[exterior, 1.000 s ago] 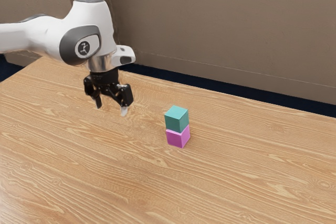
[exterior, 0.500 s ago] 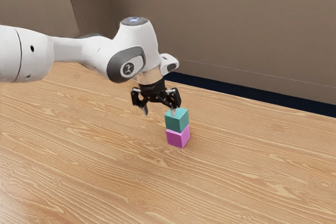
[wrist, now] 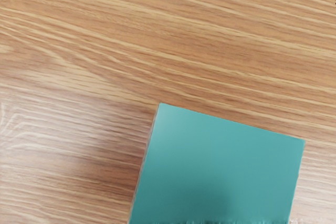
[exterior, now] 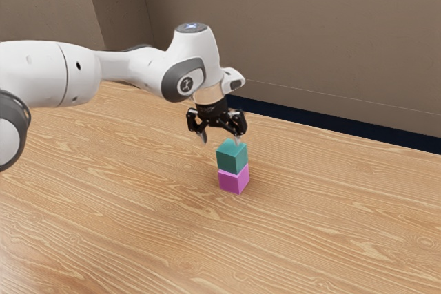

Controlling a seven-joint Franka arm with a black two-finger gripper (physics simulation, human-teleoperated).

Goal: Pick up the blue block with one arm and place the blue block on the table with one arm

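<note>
Near: bare table (exterior: 138,239). Then blue blk (exterior: 231,158) atop pink blk (exterior: 233,180), ungripped. Just above, toward exterior view's left: gripper (exterior: 220,140), fingers spread, empty. Approach prob. almost done; grasp, lift, table set-down TBD.

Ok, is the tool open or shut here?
Open: the exterior view shows the tool with its fingertips apart, not gripping the blue-green block.

1. We see a wooden table (exterior: 138,232), pale wavy grain across it, its far edge slanting down toward the exterior view's right.
2. Directly on it we find the pink block (exterior: 232,181), around the exterior view's middle.
</note>
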